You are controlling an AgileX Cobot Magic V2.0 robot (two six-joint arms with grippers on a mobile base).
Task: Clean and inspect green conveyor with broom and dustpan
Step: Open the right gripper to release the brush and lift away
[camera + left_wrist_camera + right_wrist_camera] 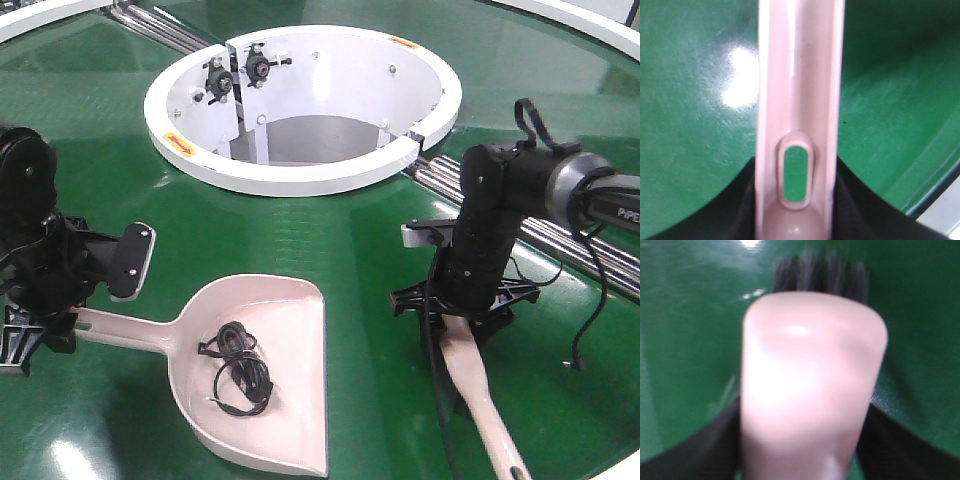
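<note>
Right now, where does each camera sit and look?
Front: high up, looking down at the glossy dark-green conveyor; both black arms show.
Left wrist: on the left gripper, looking along the pale-pink plastic dustpan handle; dark fingers show.
Right wrist: on the right gripper, facing the pale-pink dark-bristled broom; dark fingers show.
Front and left wrist share the dustpan.

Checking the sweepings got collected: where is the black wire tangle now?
Front view, lower left: the black wire tangle lies inside the dustpan, left of the broom.
</note>
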